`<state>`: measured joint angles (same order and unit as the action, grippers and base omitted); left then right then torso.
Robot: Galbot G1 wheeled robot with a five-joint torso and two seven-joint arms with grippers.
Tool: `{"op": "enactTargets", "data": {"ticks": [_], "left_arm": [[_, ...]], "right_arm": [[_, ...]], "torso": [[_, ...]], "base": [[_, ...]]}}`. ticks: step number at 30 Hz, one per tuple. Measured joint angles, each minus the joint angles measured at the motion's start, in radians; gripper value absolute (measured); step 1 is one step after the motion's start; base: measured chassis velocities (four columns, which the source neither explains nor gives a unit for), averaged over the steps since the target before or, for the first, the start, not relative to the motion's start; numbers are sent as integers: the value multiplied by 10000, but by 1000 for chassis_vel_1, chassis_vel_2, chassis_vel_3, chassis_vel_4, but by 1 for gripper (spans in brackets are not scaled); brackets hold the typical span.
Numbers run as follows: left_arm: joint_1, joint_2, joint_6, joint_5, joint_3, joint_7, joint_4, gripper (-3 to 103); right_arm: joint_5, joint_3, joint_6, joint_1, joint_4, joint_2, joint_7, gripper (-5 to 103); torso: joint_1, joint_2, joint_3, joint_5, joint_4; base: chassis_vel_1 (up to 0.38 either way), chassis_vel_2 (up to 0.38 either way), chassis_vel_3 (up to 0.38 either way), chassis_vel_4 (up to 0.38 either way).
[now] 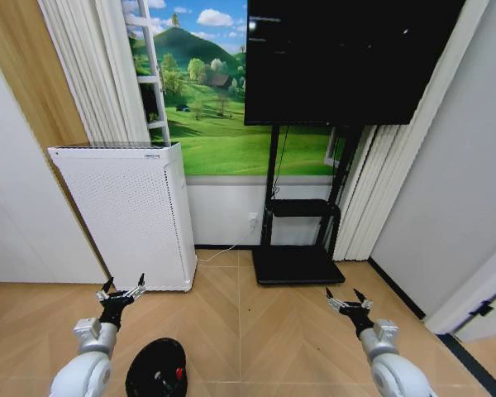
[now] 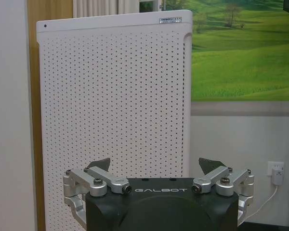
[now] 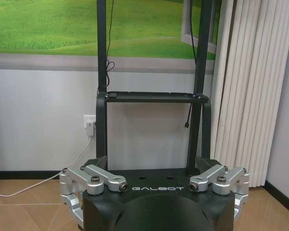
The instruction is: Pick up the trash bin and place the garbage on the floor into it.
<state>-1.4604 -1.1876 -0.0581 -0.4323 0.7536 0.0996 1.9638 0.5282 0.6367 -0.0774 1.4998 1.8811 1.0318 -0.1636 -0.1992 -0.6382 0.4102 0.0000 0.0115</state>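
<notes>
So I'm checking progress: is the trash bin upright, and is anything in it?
Upright: the trash bin stands on the floor, mouth up. Something small and red lies inside; what it is, cannot tell.

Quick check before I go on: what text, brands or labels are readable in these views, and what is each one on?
"GALBOT": on the black body of the left gripper, left wrist view.
"GALBOT": on the black body of the right gripper, right wrist view.
Small label strip on top of the white perforated unit: too small to read.

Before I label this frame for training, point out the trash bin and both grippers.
trash bin [image 1: 153, 365]: head view, black liner at rim.
left gripper [image 1: 121, 289]: head view, between open fingertips.
right gripper [image 1: 345, 299]: head view, between open fingertips.
</notes>
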Motion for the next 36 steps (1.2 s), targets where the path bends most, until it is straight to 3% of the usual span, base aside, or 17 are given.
{"op": "enactTargets", "data": {"ticks": [12, 15, 36], "left_arm": [[0, 0, 0, 0, 0, 0, 0, 100], [-1, 0, 0, 0, 0, 0, 0, 100], [0, 0, 0, 0, 0, 0, 0, 100]], "right_arm": [[0, 0, 0, 0, 0, 0, 0, 100], [0, 0, 0, 0, 0, 0, 0, 100], [0, 0, 0, 0, 0, 0, 0, 100]], "torso": [[-193, -486, 293, 0, 0], [-333, -827, 497, 0, 1], [-674, -1650, 977, 0, 0]], "base": [[0, 0, 0, 0], [0, 0, 0, 0], [0, 0, 0, 0]]}}
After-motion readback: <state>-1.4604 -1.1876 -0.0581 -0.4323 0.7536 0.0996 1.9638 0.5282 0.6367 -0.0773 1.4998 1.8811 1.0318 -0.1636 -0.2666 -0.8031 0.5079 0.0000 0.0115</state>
